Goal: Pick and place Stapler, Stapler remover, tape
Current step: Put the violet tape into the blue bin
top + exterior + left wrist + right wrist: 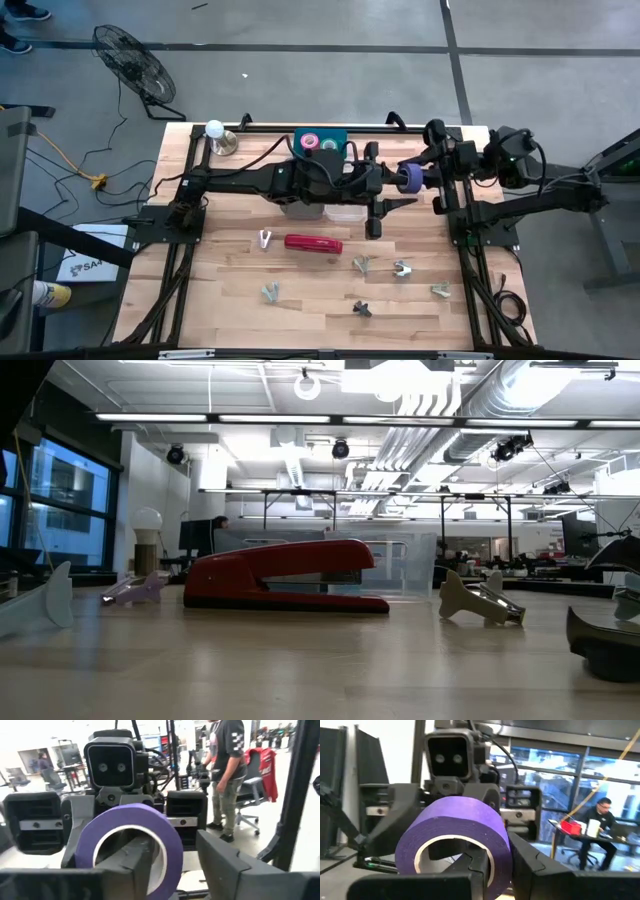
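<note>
The purple tape roll (pixel 409 180) with its pale core hangs in the air over the far middle of the table, between my two grippers, which face each other. My right gripper (pixel 428 181) is shut on it. My left gripper (pixel 393 186) is open, one finger through the roll's hole and the other standing beside the outer wall. The red stapler (pixel 313 243) (pixel 285 575) lies flat on the table nearer the front. Several small staple removers, such as one (pixel 265 238) and another (pixel 480 600), lie around it. My right gripper holds the purple roll (pixel 455 832) by its wall, one finger (pixel 470 867) inside the core and the other finger (pixel 535 865) against the outer side (pixel 502 845). It comes level from the table's right. The roll is lifted clear, its hole facing along the fingers. My left gripper has one finger (pixel 127 862) inside the core (pixel 107 845), coming level from the left. Its other finger (pixel 225 865) stands apart from the outer wall. Whether the inner finger touches the core, I cannot tell.
A teal box (pixel 335 135) with pink and green rolls sits at the far edge. Clear containers (pixel 345 212) (pixel 400 565) stand under the left arm. A lamp (pixel 215 132) is at the far left corner. Bare wood shows along the near edge.
</note>
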{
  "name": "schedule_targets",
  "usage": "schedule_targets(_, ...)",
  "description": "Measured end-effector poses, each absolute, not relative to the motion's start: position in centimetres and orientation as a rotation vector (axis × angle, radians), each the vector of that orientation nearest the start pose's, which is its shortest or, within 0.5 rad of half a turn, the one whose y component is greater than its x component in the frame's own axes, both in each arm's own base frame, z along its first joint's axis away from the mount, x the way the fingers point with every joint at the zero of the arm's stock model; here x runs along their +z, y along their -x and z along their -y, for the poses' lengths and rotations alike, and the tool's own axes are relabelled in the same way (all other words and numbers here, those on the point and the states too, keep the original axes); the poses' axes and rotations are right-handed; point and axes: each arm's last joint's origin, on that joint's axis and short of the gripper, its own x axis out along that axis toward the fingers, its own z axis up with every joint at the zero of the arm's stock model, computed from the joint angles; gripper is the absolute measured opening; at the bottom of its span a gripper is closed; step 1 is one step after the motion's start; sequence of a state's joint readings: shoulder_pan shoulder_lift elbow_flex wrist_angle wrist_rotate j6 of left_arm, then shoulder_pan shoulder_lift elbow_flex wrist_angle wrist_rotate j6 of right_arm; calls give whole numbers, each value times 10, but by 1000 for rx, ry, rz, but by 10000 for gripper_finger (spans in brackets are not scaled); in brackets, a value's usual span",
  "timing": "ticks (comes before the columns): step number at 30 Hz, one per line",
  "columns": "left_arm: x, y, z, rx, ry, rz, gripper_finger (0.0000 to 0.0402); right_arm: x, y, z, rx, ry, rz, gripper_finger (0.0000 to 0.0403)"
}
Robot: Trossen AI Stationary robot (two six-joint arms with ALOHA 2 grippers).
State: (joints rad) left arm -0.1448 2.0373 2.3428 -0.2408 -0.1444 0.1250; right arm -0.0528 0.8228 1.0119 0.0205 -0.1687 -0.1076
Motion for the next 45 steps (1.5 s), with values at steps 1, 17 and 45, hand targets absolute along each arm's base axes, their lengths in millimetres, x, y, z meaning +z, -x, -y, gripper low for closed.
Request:
schedule_targets(1, 476, -446, 60, 14, -125, 57, 163, 421, -164, 4, 92, 128, 207, 38)
schedule_targets(17, 523, -355, 35, 418, -279, -176, 219, 399, -172, 26, -212, 40, -26, 38)
schedule_targets(45, 494, -248, -74, 823, -228, -914, 220, 349, -339, 201, -397, -330, -398, 38)
